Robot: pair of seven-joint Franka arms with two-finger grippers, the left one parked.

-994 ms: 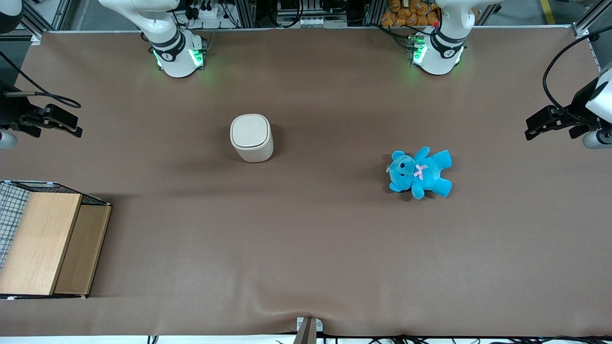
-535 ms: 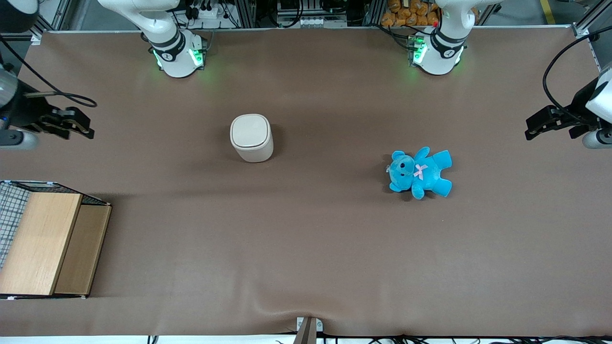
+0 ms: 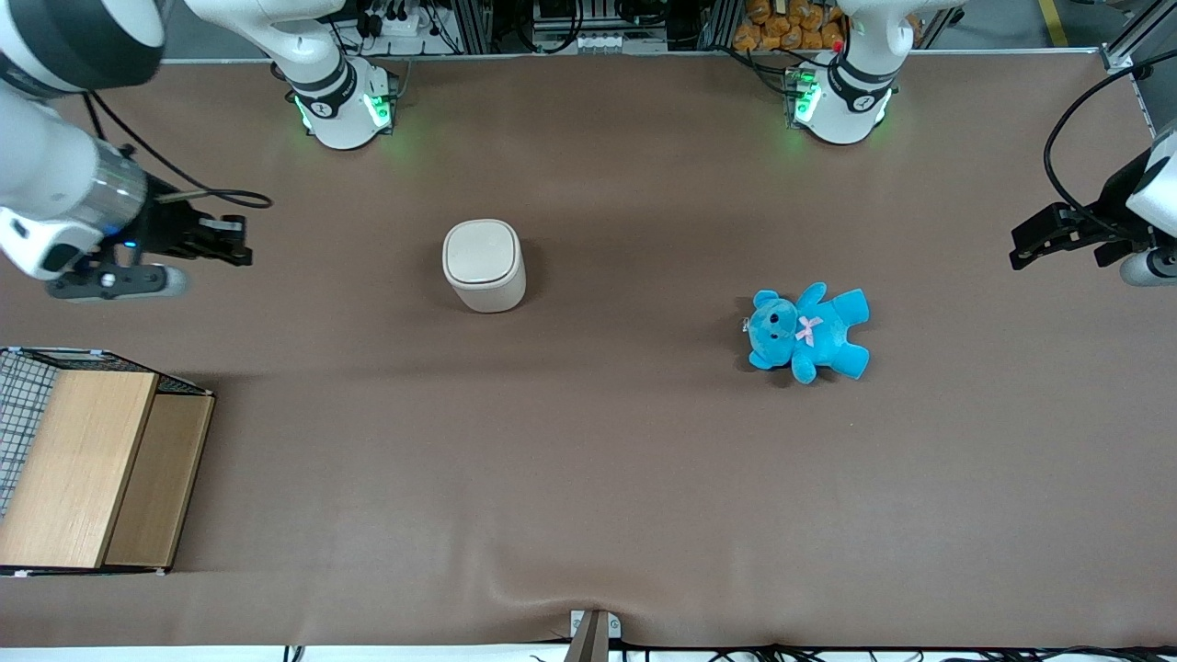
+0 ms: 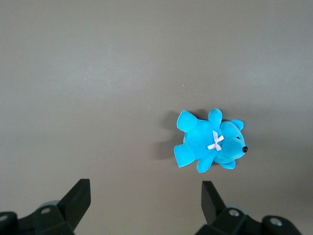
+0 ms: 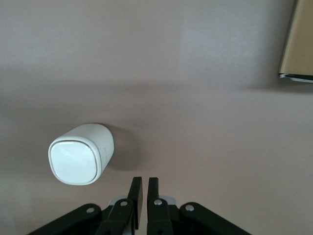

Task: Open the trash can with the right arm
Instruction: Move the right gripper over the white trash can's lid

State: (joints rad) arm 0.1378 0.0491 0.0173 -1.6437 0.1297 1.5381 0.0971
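The wooden box (image 3: 87,464) runs past the front view's edge, its mesh part cut off, and only a corner shows in the right wrist view

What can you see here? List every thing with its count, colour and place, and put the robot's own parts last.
trash can: one, cream-white, lid shut, upright on the table, between the gripper and the teddy.
teddy: one, bright blue with a pink bow, lying toward the parked arm's end, slightly nearer the front camera than the trash can.
wooden box: one, light wood with wire mesh, at the working arm's end, nearer the front camera than the trash can.
table: one, brown cover, under everything.
right arm: one, white with black bands, reaching in above the working arm's end.
gripper: one, black, fingers shut, above the table, apart from the trash can.
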